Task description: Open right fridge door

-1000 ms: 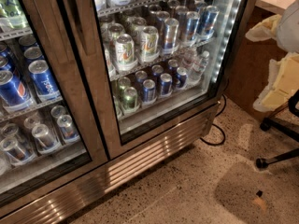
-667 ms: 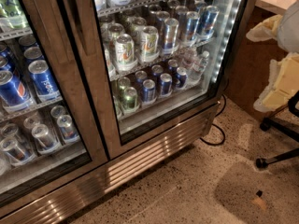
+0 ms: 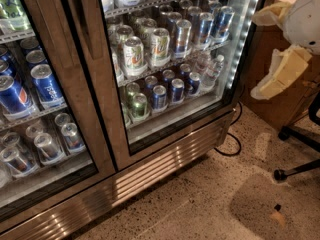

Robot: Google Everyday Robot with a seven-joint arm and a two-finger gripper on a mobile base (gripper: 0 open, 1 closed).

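Right fridge door [image 3: 167,74] closed, tool [image 3: 274,79] rightward

A white LED strip [image 3: 243,39] edges the right fridge door [image 3: 170,69], just left of the gripper [image 3: 276,44], its fingers [image 3: 280,75] parted, at upper right. Below the fingers a soft shadow darkens the floor [image 3: 200,206]; the steel grille [image 3: 165,165] gleams.
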